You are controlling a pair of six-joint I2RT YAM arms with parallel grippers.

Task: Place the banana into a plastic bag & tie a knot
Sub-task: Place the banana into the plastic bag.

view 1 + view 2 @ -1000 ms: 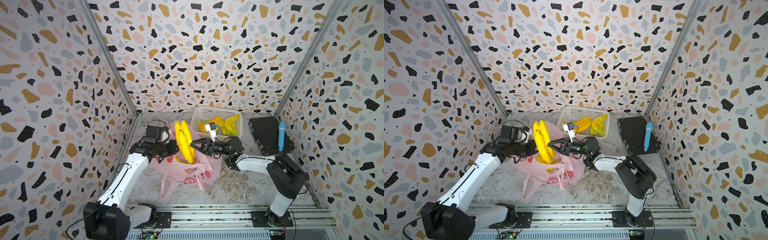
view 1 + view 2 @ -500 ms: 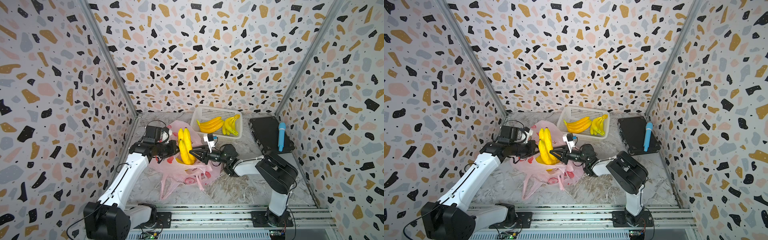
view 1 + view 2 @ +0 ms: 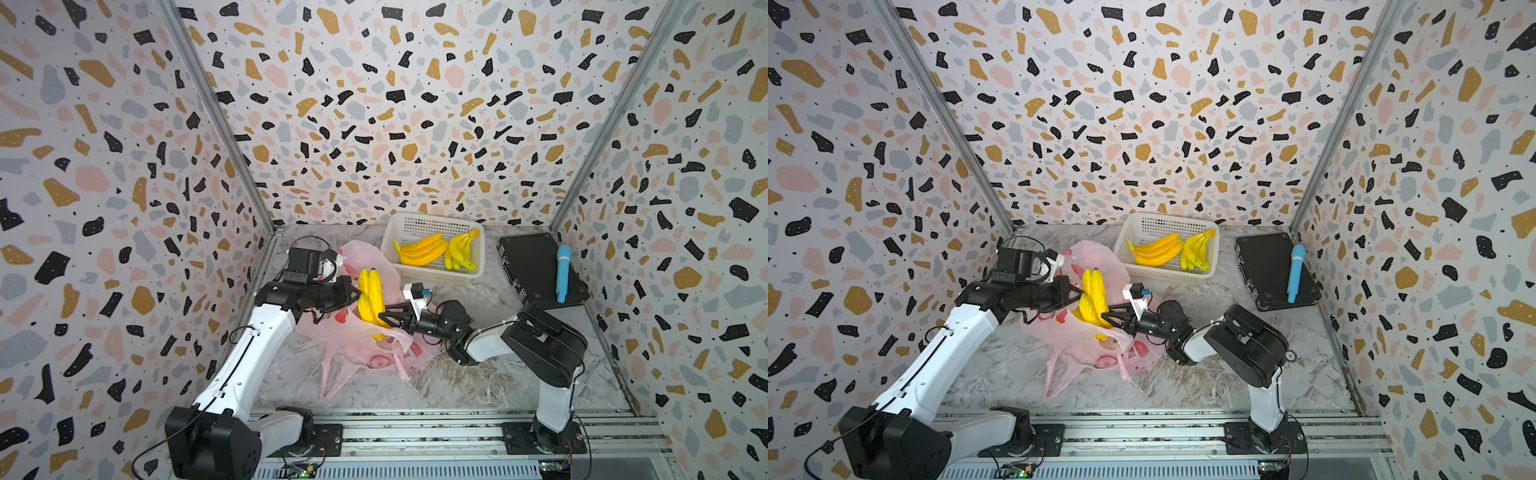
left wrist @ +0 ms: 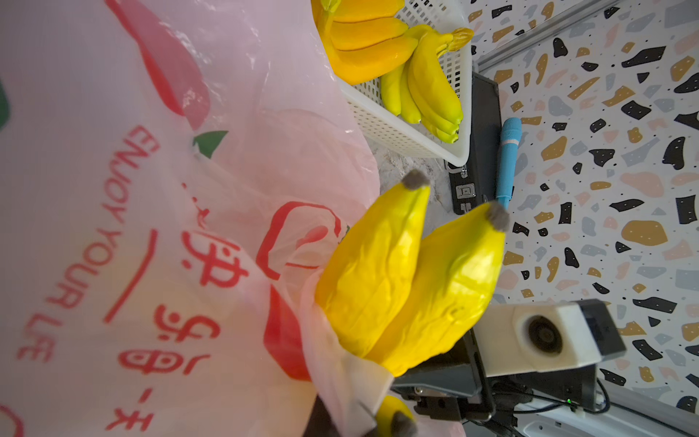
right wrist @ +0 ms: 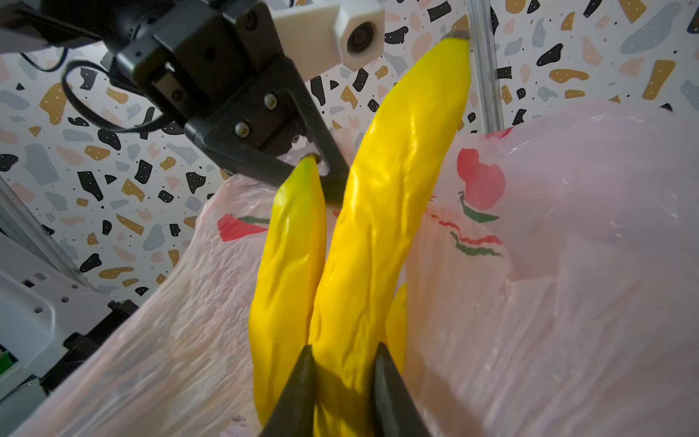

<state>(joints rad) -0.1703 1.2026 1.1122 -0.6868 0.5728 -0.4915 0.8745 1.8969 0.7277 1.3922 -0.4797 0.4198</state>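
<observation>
Two grippers busy: right gripper (image 3: pixel 384 318) clamps banana bunch (image 3: pixel 372 291) standing half inside pink bag (image 3: pixel 353 338); left gripper (image 3: pixel 352 296), closed tight, pinches bag rim on left side.

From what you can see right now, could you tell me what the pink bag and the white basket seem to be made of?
Pink bag: thin translucent plastic film, glossy and crinkled, printed in red. White basket: likely rigid moulded plastic, matte, with a perforated grid in its walls.
</observation>
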